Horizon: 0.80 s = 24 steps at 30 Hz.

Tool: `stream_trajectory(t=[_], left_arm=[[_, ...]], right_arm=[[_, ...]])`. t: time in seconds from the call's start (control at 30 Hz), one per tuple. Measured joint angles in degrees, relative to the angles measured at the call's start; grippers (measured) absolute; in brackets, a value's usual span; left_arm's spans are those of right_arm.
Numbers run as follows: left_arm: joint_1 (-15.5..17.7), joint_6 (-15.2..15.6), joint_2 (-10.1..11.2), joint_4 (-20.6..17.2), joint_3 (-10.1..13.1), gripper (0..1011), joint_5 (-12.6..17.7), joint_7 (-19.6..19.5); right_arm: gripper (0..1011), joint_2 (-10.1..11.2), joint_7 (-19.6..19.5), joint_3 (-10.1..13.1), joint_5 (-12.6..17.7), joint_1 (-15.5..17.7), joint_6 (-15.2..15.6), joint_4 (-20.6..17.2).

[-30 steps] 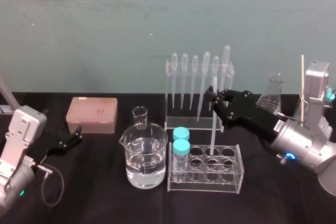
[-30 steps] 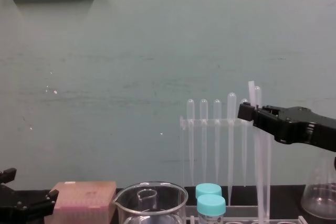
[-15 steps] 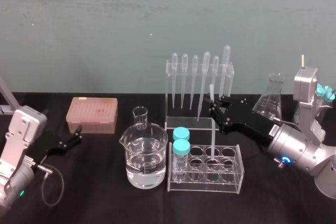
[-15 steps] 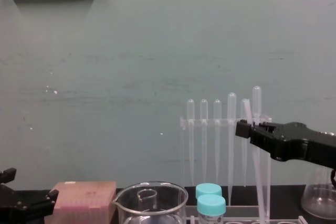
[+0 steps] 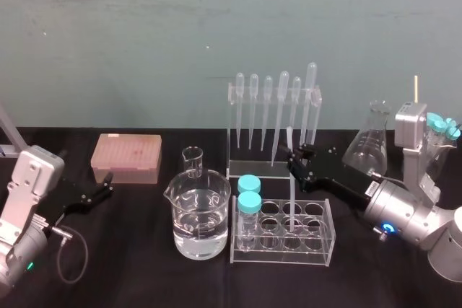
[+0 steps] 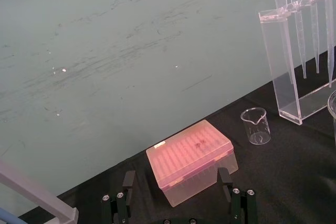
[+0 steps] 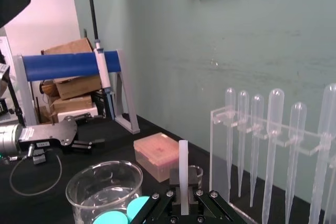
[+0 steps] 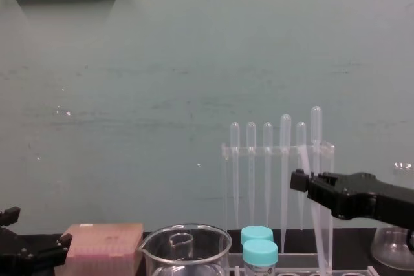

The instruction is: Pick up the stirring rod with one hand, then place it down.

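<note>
The stirring rod [image 5: 291, 200] is a thin whitish stick standing almost upright, its lower end down in a back hole of the clear test tube rack [image 5: 317, 250]. My right gripper [image 5: 297, 159] is shut on the rod near its top. In the chest view the rod [image 8: 317, 244] slants down below the right gripper [image 8: 299, 181]. The right wrist view shows the rod [image 7: 183, 171] rising from between the closed fingers of that gripper [image 7: 183, 196]. My left gripper [image 5: 101, 191] is parked low at the left, open and holding nothing; its fingers [image 6: 128, 195] stand apart.
A beaker of water [image 5: 201, 214] and a small beaker [image 5: 192, 160] stand left of the rack. Two teal-capped tubes [image 5: 249, 192] sit in the rack's left end. Behind are the pipette stand [image 5: 274, 106], a pink tip box [image 5: 126, 156] and a conical flask [image 5: 368, 146].
My right gripper has come down and slightly back with the rod, which has sunk deeper into the rack hole. The left arm has not moved.
</note>
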<state>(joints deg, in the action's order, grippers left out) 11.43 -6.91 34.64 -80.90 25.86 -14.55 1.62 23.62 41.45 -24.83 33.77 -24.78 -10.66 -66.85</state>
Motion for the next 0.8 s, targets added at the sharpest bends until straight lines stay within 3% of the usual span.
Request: stream_trajectory(t=[0.8], left_arm=[[0.0,0.0,0.0,0.0,0.0,1000,0.0,0.0]], right_arm=[[103,-0.5,-0.1,-0.3,-0.7,0.0,0.5,1.2]])
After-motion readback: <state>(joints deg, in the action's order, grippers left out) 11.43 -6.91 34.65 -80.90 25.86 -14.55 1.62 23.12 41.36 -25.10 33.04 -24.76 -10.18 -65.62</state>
